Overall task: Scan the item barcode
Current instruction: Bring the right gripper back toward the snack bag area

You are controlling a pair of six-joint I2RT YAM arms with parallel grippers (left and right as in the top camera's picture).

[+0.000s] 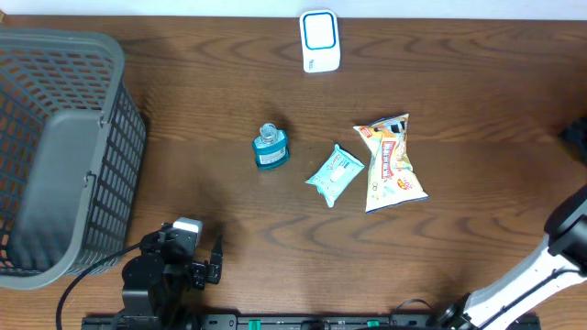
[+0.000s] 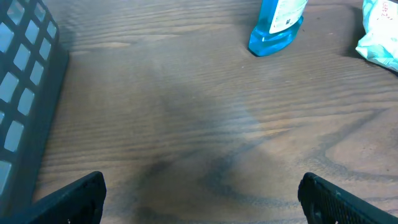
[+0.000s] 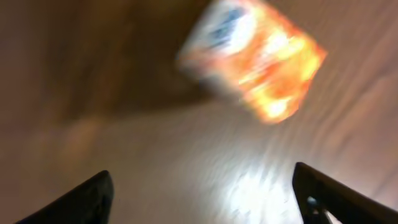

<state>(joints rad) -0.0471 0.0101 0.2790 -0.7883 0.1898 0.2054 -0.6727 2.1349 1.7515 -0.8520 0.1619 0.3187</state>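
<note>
My left claw (image 2: 202, 186) and right claw (image 3: 202, 180) both stand apart, empty. The snack bag (image 3: 255, 62) lies ahead of the right claw; with that view smeared, I could misjudge the grasp.

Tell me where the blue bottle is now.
Overhead view: the blue bottle stands mid-table, just left of the teal pack, with the grey basket farther left.
</note>
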